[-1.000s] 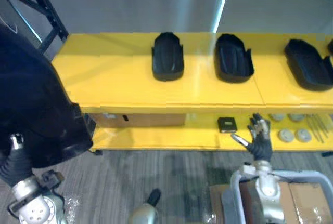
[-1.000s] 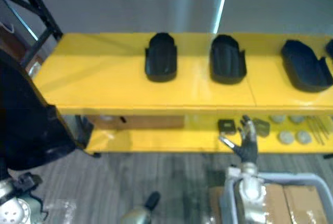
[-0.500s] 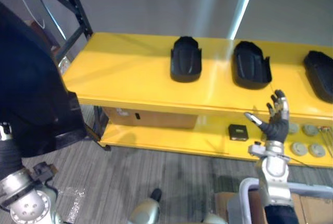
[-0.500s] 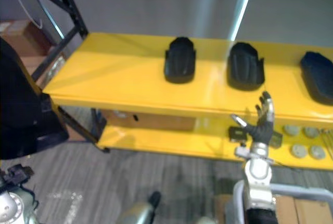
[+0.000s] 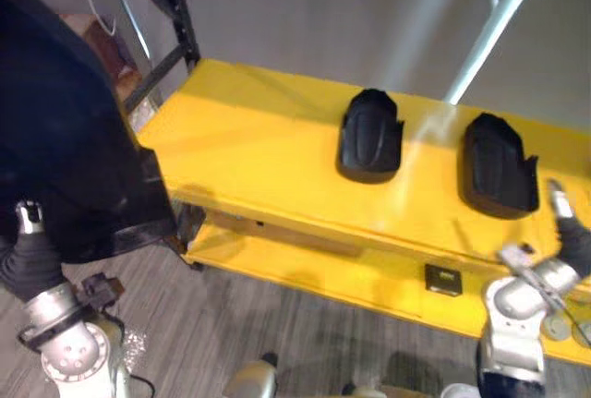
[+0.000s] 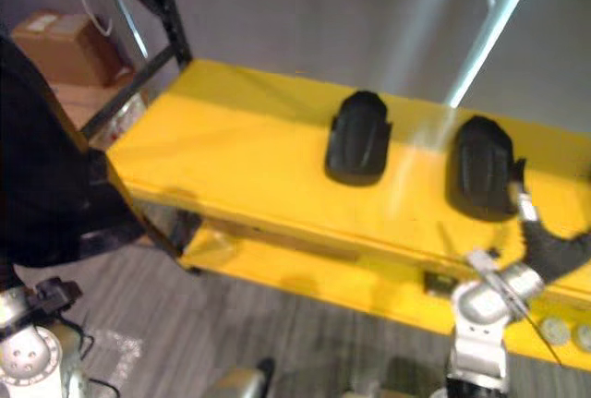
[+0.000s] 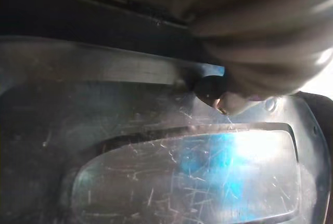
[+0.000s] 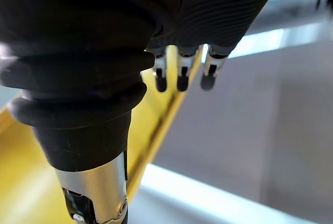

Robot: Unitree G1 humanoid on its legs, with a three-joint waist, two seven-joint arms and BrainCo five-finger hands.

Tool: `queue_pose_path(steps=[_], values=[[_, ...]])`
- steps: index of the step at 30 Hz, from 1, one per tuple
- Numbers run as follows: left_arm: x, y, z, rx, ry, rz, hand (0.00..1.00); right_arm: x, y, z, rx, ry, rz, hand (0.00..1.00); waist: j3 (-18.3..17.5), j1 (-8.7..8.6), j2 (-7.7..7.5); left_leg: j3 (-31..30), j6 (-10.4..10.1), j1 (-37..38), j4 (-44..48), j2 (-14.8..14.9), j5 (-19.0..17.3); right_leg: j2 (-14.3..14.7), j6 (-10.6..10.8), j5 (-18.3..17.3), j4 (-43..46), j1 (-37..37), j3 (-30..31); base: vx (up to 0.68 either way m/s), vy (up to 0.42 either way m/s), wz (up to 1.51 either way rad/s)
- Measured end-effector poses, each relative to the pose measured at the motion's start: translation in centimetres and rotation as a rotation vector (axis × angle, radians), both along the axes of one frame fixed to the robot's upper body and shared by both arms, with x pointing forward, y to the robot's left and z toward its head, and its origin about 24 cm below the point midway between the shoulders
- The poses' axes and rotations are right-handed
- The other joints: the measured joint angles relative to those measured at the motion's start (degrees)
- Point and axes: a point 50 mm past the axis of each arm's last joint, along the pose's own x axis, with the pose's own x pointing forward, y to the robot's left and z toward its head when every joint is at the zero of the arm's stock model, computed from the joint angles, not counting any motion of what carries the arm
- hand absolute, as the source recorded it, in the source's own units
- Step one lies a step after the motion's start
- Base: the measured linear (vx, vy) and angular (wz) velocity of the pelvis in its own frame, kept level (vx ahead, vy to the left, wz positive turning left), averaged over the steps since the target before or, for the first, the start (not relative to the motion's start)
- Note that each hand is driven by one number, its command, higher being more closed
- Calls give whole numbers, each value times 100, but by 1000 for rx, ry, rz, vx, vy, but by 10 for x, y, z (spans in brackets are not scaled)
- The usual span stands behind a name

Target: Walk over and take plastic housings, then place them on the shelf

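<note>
You have the held housing (image 5: 65, 139), big and black, on your left robot hand (image 7: 209, 89); fingers are hidden against it, so the grip can't be told. Right robot hand (image 5: 574, 243) is spread and empty. Near housing (image 5: 497, 162) lies just past its fingertips on the yellow shelf (image 5: 249, 139), far housing (image 5: 369, 135) further to its left.

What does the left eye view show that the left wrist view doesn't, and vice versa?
Left eye view: the yellow shelf, one black housing and a second housing lying on top, and the open right hand. Left wrist view: the scratched, glossy surface of the carried housing, up close by the left hand. Both: that carried housing.
</note>
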Motion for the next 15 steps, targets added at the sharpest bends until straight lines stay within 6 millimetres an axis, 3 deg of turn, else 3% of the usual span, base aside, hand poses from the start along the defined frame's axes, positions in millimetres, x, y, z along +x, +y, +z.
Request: queue_pose_path(steps=[3,5,7,11,13,15], values=[[-1,-5,-2,-22,-29,-20,100,-34,-20,-14,41,25,-185,0,-142,-124,34,1024,-3,239,-114,196,62,0,-12,-7,-139,409,-318,166,-46,36],[-1,-7,-2,-24,-33,-38,100,-56,-17,-36,90,114,-239,0,-319,-154,-32,1233,40,459,-278,242,89,29,-16,-10,-116,546,-447,158,-34,18],[-1,-8,-3,-21,-31,-40,100,-62,-10,-51,142,176,-205,0,-375,-163,-62,1277,39,582,-358,280,91,55,-16,-10,-34,583,-447,136,-44,-4],[-3,-7,-4,-19,-14,-36,100,-60,5,-95,321,366,104,0,-405,-232,-142,1403,38,886,-609,288,91,44,-19,-13,23,717,-445,44,-15,-11],[-3,-4,-4,-9,9,-30,100,-54,24,-128,425,521,347,0,-413,-312,-168,1516,37,993,-773,270,91,19,-96,-64,78,711,-445,-1,15,-7],[-4,4,1,34,24,-17,100,-54,36,-157,517,654,449,0,-416,-332,-174,1572,27,988,-833,231,96,-22,-155,-100,95,644,-446,-39,26,-14]])
